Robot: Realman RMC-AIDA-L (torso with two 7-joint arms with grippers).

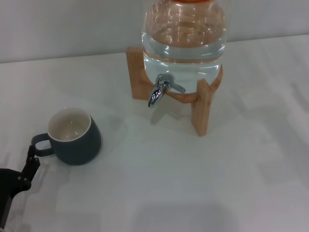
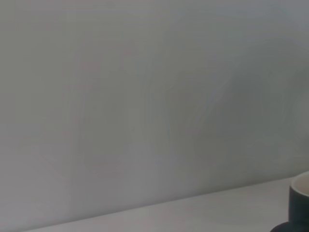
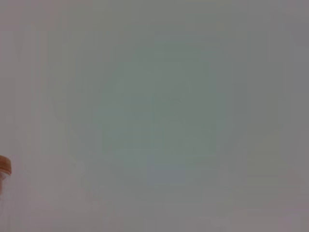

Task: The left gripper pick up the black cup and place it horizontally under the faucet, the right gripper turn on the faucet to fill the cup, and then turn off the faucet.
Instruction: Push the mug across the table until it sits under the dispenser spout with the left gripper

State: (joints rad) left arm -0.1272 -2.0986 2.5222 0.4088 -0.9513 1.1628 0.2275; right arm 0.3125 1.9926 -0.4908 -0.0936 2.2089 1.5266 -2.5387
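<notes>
Left end effector mostly cut off beside black cup, grip state unreadable.

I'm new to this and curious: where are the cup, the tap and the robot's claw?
black cup [image 1: 77, 142]: head view, outer wall.
faucet [image 1: 155, 95]: head view, downturned spout.
left gripper [image 1: 30, 163]: head view, finger near the handle.

the black cup stands upright on the table at the robot's left, a squat rounded dark grey mug with a glossy cream inside, its small loop handle turned to the left. the faucet is a small shiny chrome tap, spout pointing down, on the front of a clear jar of water, well apart from the cup.
</notes>
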